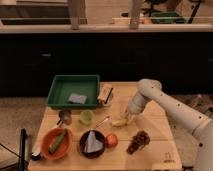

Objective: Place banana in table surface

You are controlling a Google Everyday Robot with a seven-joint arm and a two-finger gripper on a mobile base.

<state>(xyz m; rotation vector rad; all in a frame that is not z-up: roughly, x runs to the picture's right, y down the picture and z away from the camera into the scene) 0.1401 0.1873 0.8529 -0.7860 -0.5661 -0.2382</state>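
The pale-yellow banana (pixel 120 122) lies low at the middle of the light wooden table surface (pixel 155 127), seemingly touching it. My gripper (pixel 128 118), at the end of the white arm reaching in from the right, is right at the banana's right end, pointing down and left. Blur hides how the gripper meets the banana.
A green tray (pixel 60 90) holding a grey pad stands at the back left, with a small brown box (pixel 105 94) beside it. In front are a green cup (pixel 86 116), an orange bowl (pixel 46 147) with a green vegetable, a dark bowl (pixel 85 151), an orange-red fruit (pixel 112 140) and a dark cluster (pixel 139 141).
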